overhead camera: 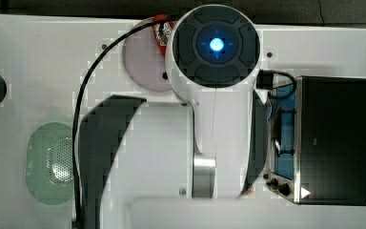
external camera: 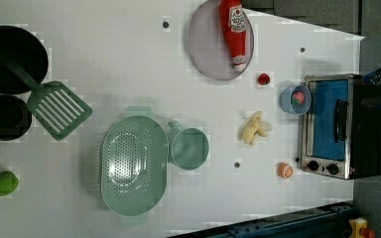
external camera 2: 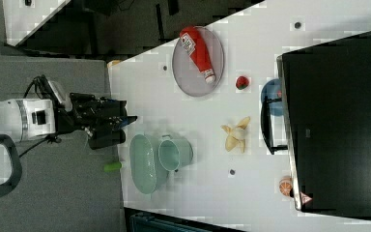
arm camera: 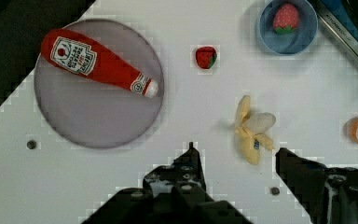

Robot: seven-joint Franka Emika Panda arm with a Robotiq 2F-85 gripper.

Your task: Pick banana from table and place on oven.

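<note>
Banana-to-oven work has not begun: the white table [external camera: 104,74] carries the toaster oven [external camera: 345,126] at one edge, a grey plate [arm camera: 98,84] with a ketchup bottle [arm camera: 98,61] towards a far corner, and between them, on bare tabletop just in front of the oven's glass door, the small peeled banana [arm camera: 252,130]. In the wrist view the gripper [arm camera: 235,161] hangs above the table with its fingers spread wide and empty, and the banana lies just ahead of the gap, nearer the finger on the oven's side, its long axis running roughly along the way the fingers point. I judge the next move to be a long descent with some reach forward so the fingers straddle its narrow middle.
</note>
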